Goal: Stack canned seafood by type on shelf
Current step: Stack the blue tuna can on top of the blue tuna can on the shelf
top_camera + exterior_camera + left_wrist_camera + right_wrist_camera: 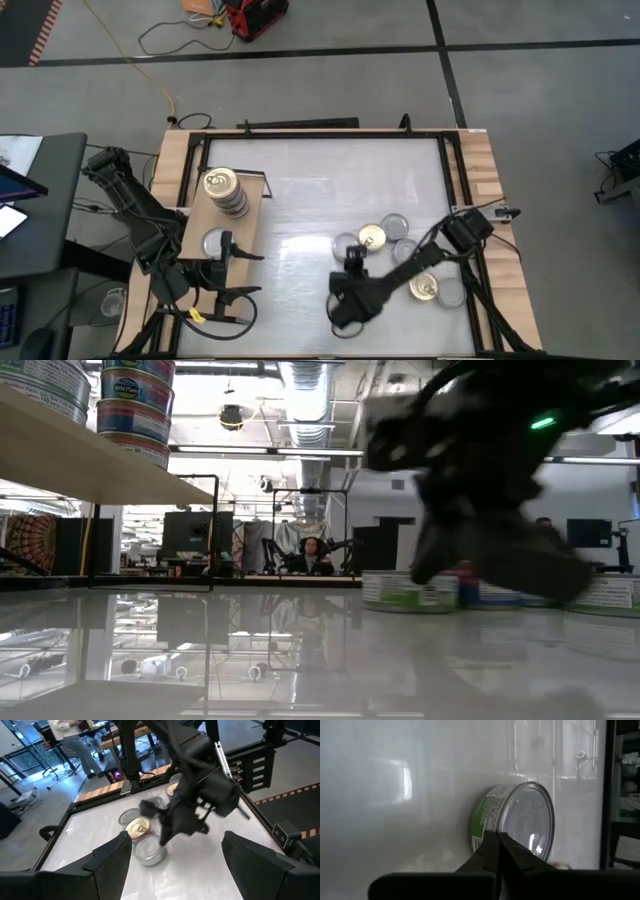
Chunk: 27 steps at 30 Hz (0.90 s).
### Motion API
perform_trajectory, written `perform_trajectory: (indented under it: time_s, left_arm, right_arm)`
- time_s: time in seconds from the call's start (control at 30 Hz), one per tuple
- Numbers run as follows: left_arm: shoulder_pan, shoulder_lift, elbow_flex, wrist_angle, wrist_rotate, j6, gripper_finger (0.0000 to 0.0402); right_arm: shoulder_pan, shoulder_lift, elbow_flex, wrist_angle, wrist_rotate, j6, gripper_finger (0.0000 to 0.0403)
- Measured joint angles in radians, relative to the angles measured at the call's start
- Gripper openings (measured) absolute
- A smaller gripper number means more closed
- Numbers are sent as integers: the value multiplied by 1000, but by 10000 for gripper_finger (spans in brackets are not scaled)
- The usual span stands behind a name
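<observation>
Right pincer [352, 262] sat low over the white worktop [300, 210], at the near-left edge of the loose group of tins, its two fingers [492, 851] pressed together with nothing between them. In the right wrist view the closed tips lay against the side of a silver-topped tin with a green label [520, 822]; whether they actually touched it could not be told. Loose tins [395, 250] lay clustered right of centre on the worktop, a mix of gold pull-tab tops and plain silver-grey tops; one gold-topped tin [372, 237] lay just beyond the pincer, another [424, 288] farther right under the right arm. Left pincer [232, 275] hung near the front left of the worktop by the shelf's near end, fingers [107, 857] spread wide, holding nothing. The shelf [250, 215], a light wooden board in a thin black frame, stood at the left side of the worktop. On its far end stood a stack of tins [225, 192] with a gold pull-tab top uppermost; a single silver-topped tin [216, 240] lay about the middle of the board. In the low view the stack showed blue labels [135, 400] above the board. A seated person [311, 557] showed in the room far behind.
</observation>
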Motion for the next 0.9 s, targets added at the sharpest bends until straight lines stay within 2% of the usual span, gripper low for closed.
perform_trajectory:
  time_s: [0.2, 0.37, 0.63, 0.7, 0.9]
  left_arm:
    - [0, 0, 0, 0, -2, -2, 295]
    - [-12, 0, 0, 0, -2, -2, 295]
    - [-13, 0, 0, -4, -2, -3, 295]
    - [-13, 0, 0, -4, -2, -3, 295]
    - [-13, 0, 0, 1, -1, -4, 295]
  right_arm:
    - [-126, 0, 0, 28, 3, -121, 25]
    - [-175, -4, 1, 92, -39, -206, 28]
    - [-148, -6, 4, 134, -99, -136, 24]
    - [-135, -1, 0, 146, -170, -109, 26]
    - [-115, 2, 0, 136, -153, -78, 27]
